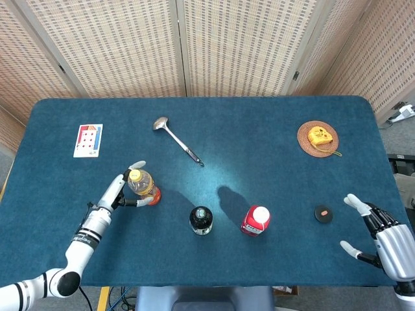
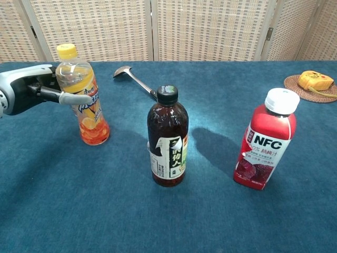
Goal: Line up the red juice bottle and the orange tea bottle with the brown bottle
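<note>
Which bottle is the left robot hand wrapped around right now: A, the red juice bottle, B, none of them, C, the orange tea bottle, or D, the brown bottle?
C: the left robot hand has its fingers on both sides of the orange tea bottle.

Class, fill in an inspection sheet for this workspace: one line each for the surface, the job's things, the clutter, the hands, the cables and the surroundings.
Surface: blue cloth-covered table.
Job's things: orange tea bottle, brown bottle and red juice bottle, all upright; the orange one stands further back than the other two.
Clutter: ladle, playing card, yellow tape measure on a woven coaster, small dark disc.
Hands: left hand around the orange tea bottle, full grip not certain; right hand open at the table's right edge, holding nothing.
Cables: nothing seen on the table.
Surroundings: woven folding screens behind the table.
</note>
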Tool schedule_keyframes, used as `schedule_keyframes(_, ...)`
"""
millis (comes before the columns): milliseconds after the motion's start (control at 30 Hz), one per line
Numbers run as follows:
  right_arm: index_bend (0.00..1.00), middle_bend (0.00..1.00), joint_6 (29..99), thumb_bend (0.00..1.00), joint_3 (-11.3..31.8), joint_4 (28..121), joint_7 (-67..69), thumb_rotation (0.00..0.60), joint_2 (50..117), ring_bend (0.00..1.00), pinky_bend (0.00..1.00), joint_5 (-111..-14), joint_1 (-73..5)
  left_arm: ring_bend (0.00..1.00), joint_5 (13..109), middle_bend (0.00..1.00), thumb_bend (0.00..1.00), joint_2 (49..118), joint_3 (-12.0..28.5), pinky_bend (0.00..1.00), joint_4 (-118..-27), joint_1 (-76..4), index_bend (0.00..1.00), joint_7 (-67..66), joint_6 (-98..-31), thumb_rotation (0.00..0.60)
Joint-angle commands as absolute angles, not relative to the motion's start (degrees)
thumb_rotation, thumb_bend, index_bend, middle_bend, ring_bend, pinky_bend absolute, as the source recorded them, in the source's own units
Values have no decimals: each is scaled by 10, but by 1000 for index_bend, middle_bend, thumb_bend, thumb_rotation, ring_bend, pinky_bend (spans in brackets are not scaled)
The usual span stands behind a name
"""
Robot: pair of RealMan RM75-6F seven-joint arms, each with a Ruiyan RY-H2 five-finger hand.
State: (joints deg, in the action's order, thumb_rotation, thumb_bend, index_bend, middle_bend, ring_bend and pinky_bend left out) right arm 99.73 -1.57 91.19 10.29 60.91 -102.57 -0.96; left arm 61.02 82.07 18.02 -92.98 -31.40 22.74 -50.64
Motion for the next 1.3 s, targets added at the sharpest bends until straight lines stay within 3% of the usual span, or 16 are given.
schedule_keyframes(33, 101, 255, 998, 0, -15, 912, 105, 600, 608, 225, 401, -1026, -9, 62, 603, 176, 69, 831, 182, 133, -925, -317, 315, 218, -518, 600)
schedule_keyframes(367, 101, 255, 1001, 0, -12, 912, 110, 600, 607, 225, 401, -1027, -7, 160, 587, 391, 70, 846, 182, 169, -925, -317, 543, 187, -548, 600)
schedule_keyframes(500, 101, 257, 1001, 0, -11, 911, 110, 600, 608, 225, 401, -1027, -7, 187, 588, 440, 70, 847, 182, 179, -929, -316, 587, 183, -555, 600)
schedule_keyframes(767, 101, 259, 996, 0, -11, 910, 111, 600, 610, 225, 401, -1027, -8, 227, 608, 504, 70, 851, 182, 198, -931, -311, 642, 184, -576, 600)
schedule_keyframes(1300, 111, 260, 993, 0, -15, 911, 114, 600, 608, 225, 401, -1036, -9, 241, 659, 522, 70, 831, 158, 207, -998, -284, 659, 151, -637, 600)
